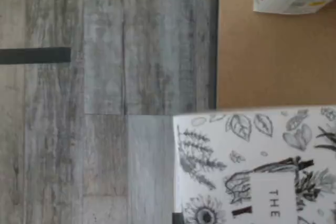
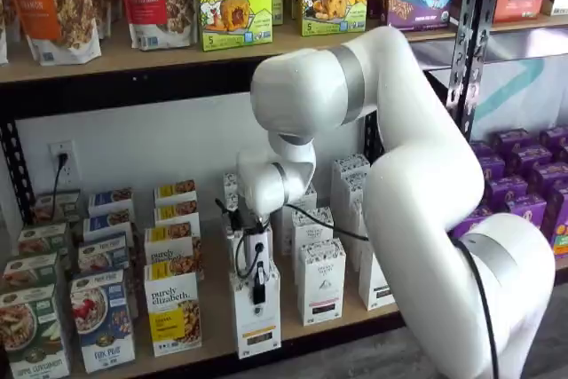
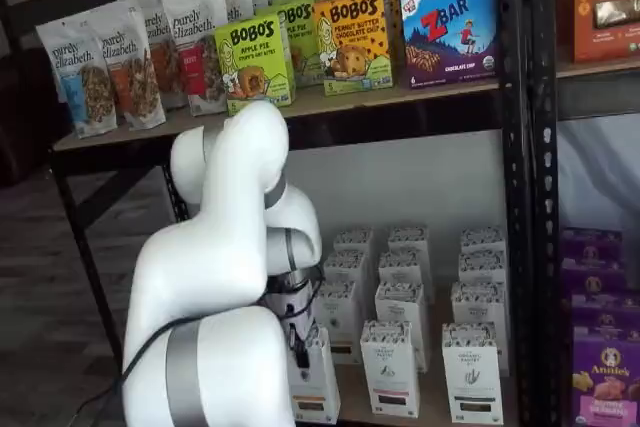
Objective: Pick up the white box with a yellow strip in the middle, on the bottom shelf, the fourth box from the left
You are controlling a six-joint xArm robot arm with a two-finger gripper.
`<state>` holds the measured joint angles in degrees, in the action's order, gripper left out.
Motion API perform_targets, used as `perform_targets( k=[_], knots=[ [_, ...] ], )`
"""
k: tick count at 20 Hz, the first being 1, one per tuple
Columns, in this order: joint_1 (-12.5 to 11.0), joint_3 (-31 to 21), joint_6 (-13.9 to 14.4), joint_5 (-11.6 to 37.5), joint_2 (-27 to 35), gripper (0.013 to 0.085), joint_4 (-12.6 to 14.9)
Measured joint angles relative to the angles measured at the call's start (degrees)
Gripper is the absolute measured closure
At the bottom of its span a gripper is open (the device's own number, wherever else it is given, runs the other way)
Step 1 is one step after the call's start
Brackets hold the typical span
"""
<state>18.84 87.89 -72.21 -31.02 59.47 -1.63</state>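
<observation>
Wrist view: a white carton with botanical line drawings (image 1: 257,166) fills one corner, close under the camera, over grey plank floor (image 1: 105,98); tan board of the bottom shelf (image 1: 262,61) beyond. Fingers not seen here.

Shelf view: gripper (image 2: 258,288) sits straight on top of the white box (image 2: 257,317), black fingers pressed down its upper part, clamped on it. Box stands upright at the shelf's front rail (long axis vertical). Purely elizabeth box (image 2: 173,312) just beside; white neighbour (image 2: 320,280) near.

Shelf view: arm (image 3: 215,287) hides most of the grip; box (image 3: 313,387) upright below. Judgement: lift clear toward the front, room tight sideways.
</observation>
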Motion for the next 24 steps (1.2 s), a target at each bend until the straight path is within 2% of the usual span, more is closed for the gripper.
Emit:
perform_targets(
  k=[12,20,24],
  knots=[
    [0.6,-19.0,-0.2,7.6,-12.5,0.0490,-0.7],
    [0.8,-30.3,2.4,10.7,-22.0,0.0490,2.0],
    [1.7,-35.1,1.7,10.7,-27.3,0.0490,0.2]
  ],
)
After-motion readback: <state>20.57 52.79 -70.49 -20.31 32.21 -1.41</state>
